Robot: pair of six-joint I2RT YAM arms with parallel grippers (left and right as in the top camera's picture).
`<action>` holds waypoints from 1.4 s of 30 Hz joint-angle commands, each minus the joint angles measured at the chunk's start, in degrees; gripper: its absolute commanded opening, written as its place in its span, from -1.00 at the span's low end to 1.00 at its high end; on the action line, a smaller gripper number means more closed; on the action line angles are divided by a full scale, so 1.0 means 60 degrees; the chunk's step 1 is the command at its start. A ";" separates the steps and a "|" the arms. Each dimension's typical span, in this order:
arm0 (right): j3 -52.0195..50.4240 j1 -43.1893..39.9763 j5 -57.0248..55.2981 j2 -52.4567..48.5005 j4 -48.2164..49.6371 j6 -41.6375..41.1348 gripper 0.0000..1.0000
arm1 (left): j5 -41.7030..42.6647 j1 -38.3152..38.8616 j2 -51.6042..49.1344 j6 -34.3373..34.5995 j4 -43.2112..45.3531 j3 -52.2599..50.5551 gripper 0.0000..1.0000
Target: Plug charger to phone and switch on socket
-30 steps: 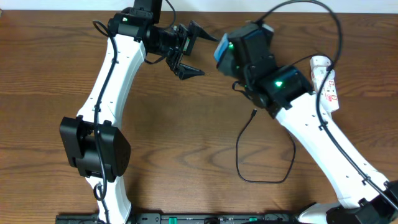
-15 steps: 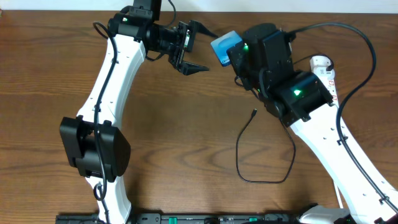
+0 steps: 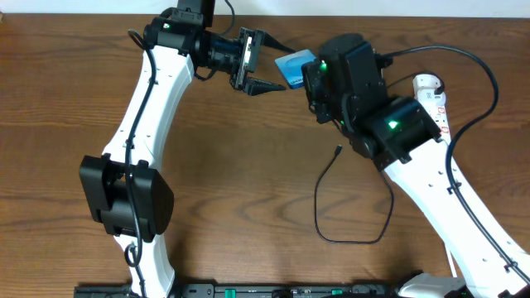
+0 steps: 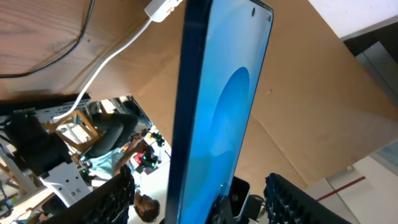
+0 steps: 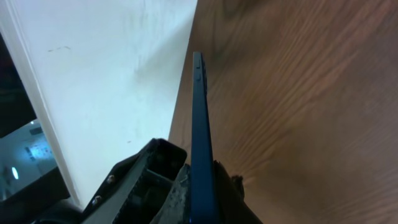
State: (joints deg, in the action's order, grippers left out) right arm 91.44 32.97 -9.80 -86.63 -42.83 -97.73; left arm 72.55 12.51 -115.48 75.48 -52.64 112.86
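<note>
Step in hand: we judge this a handover of the phone [image 3: 294,66] between arms, ahead of any plugging.
Phone: it is off the table [image 3: 248,182], up on edge, with the screen lit blue in the left wrist view.
Right gripper [image 5: 200,177]: its jaws are narrow and clamped on the phone's lower part. The phone shows edge-on between the fingers [image 5: 163,163].
Left gripper [image 3: 268,64]: its jaws are wide and straddle the phone's free end. Each finger [image 4: 106,199] stands clear of it, so there is no contact yet.
Charger [image 3: 317,203]: it lies loose on the table, on the arm-base side of the phone and well apart from it. Its connector tip [image 3: 339,151] points up toward the phone, and nothing holds it.
Socket [image 3: 436,108]: it lies flat beyond the right arm from the phone, partly hidden. We cannot read its switch.
White cord [image 4: 112,57]: it trails across the table behind the phone in the left wrist view.
Progress: early, with nothing plugged and the socket untouched.
Next move calls for: a firm left grip before the right lets go. The port end must stay clear of fingers, and we cannot tell which end that is. The freed arm then fetches the connector tip.
Risk: the phone could slip if both grips are loose at once.
</note>
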 commanded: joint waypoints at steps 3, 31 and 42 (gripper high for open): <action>0.0186 0.0113 -0.0022 0.0106 0.0066 -0.1133 -0.97 | 0.0302 -0.0029 0.0273 0.0047 -0.0022 0.0109 0.34; 0.0186 0.0397 0.0299 0.0036 0.0379 -0.1847 -0.97 | 0.0015 -0.0029 0.0273 0.0044 -0.0018 0.0109 -0.53; 0.0186 0.0397 0.0525 0.0036 0.0390 -0.1519 -0.74 | -0.0189 -0.0029 0.0273 0.0044 -0.0022 0.0109 -0.85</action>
State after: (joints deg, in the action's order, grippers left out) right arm 91.44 34.59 -8.19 -86.65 -40.66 -111.50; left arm 72.93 12.51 -115.48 74.74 -52.34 112.86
